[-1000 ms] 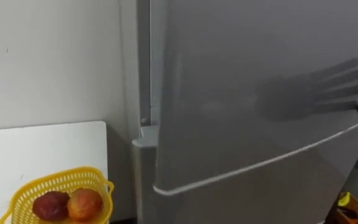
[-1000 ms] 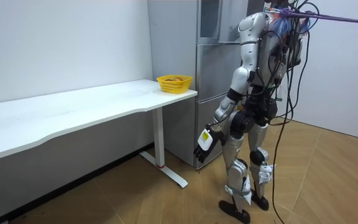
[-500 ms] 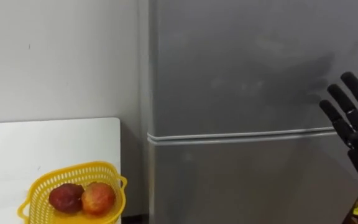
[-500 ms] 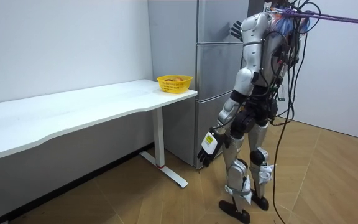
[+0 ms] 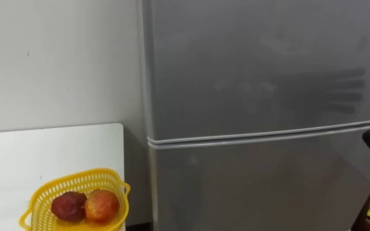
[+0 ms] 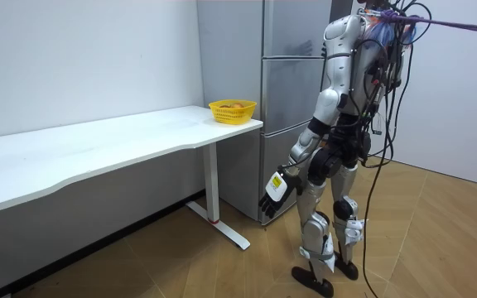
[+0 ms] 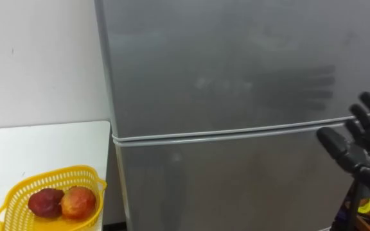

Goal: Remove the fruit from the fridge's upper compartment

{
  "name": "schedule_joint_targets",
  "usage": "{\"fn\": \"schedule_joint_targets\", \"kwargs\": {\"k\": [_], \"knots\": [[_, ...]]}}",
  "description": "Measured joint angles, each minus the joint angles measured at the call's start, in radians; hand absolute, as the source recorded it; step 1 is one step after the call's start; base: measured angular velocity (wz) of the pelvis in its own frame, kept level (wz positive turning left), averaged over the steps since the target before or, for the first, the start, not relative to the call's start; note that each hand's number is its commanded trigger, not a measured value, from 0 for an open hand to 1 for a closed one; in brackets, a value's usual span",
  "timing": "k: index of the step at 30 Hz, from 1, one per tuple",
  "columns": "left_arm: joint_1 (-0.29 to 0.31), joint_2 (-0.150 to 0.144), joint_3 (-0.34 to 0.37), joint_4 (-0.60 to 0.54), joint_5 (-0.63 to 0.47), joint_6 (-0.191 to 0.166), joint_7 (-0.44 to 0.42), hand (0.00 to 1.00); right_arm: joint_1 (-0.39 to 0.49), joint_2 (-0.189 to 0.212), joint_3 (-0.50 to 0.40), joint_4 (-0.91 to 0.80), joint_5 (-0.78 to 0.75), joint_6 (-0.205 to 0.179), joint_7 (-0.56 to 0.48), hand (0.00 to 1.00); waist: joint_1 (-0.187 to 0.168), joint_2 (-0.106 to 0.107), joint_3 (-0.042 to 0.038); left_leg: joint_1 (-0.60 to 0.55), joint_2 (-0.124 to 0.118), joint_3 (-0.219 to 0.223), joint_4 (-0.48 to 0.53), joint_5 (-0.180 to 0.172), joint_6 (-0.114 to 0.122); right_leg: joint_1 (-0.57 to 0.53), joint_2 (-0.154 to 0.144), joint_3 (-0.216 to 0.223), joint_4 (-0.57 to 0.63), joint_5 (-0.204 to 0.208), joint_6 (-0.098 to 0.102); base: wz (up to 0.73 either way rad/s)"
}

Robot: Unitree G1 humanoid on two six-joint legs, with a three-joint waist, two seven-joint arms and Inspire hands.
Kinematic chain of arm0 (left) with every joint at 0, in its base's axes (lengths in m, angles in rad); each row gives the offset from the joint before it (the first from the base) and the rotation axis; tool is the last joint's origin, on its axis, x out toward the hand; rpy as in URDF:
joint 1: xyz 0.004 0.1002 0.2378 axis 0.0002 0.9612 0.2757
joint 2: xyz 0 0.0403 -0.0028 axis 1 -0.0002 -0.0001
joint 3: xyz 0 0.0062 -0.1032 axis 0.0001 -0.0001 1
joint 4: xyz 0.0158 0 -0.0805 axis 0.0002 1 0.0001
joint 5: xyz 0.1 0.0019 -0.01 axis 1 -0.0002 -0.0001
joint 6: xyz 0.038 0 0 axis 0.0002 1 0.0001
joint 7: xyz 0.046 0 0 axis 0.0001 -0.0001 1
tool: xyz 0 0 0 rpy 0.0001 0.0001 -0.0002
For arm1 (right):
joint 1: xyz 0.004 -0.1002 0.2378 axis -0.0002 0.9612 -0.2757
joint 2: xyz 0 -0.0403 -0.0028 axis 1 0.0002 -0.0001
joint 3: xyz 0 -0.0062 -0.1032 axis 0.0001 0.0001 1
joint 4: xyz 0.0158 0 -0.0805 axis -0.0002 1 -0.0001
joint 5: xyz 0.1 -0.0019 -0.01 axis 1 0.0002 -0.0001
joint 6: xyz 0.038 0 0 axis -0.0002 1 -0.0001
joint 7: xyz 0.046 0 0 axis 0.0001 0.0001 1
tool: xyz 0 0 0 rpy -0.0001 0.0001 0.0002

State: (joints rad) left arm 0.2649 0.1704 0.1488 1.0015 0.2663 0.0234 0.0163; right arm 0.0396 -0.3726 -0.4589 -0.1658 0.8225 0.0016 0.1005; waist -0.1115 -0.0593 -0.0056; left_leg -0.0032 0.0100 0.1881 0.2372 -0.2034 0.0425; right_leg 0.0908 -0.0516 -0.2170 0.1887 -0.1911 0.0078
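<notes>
The fingers (image 7: 367, 104) of the right hand (image 7: 363, 151) are spread and nearly straight, holding nothing. That hand hovers close before the fridge (image 5: 249, 96), level with the seam under its upper door (image 7: 223, 58), which is shut. The left hand (image 6: 272, 195) hangs by the thigh, fingers seemingly relaxed. Left of the fridge, a yellow basket (image 5: 69, 181) of fruit (image 5: 101, 205) sits on the white table (image 5: 44, 154)

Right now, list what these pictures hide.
- Fridge inside: behind its shut doors, both eye views.
- Right hand: partly cut off by the eye views' right edge.
- Basket: bottom cut off by the eye views' lower edge.
- Fruit: too small to tell in the room view.
</notes>
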Motion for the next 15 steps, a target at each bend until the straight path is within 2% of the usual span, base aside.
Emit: {"fn": "schedule_joint_targets", "kwargs": {"k": [4,10,15], "knots": [[0.002,0.0,0.0,0.0,0.0,0.002,0.003,0.0,0.032,0.012,-0.011,0.001,-0.032,0.0,-0.108,0.0,-0.008,-0.005,0.0006,-0.003,0.0,0.0,0.0,0.0,0.0,-0.004,0.0,0.0,0.001,0.0,0.0,0.0],[0.015,0.0,-0.006,-0.019,0.0,0.022,0.004,0.0,0.032,0.016,-0.012,0.066,-0.089,0.0,-0.287,0.0,-0.023,-0.009,-0.0001,-0.005,0.0,0.001,-0.001,0.0,0.0,-0.007,0.0,0.004,0.0,0.0,0.0,0.0],[0.021,-0.001,-0.006,-0.038,0.005,0.021,0.015,0.0,0.032,0.016,-0.013,0.08,-0.277,0.0,-0.437,0.0,-0.023,-0.008,-0.0011,-0.005,0.0,0.001,-0.002,0.0,0.0,-0.007,0.001,0.003,-0.001,0.0,0.0,0.0]]}}
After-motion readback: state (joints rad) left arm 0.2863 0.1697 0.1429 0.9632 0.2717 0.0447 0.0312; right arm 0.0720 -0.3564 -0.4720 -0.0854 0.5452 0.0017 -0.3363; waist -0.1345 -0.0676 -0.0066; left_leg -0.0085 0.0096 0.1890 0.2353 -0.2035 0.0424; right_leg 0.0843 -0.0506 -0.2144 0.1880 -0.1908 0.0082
